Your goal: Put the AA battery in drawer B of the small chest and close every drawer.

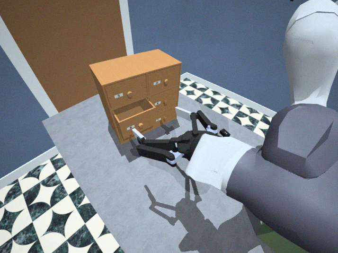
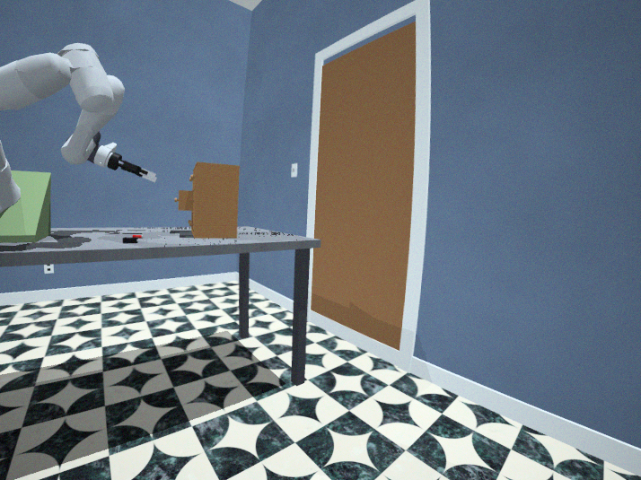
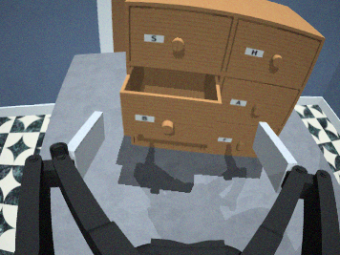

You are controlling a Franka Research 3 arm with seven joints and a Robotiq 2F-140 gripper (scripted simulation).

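Note:
The small wooden chest (image 1: 138, 91) stands on the grey table near its far edge, and it also shows in the wrist view (image 3: 217, 74) and side-on in the exterior view (image 2: 214, 199). Its middle-left drawer (image 1: 134, 112) is pulled partway out; the label on its front reads B. The part of the drawer's inside (image 3: 173, 82) that I see is bare wood, and the AA battery shows in no view. My gripper (image 1: 160, 122) is wide open and empty, in the air in front of the chest, fingers pointing at it (image 3: 179, 147).
Drawers S (image 3: 179, 37), H (image 3: 267, 55) and A (image 3: 252, 105) are pushed in. A small black object (image 1: 225, 132) lies on the table to the right of the gripper. A green block (image 2: 23, 205) stands near the robot's base. The table edge runs close behind the chest.

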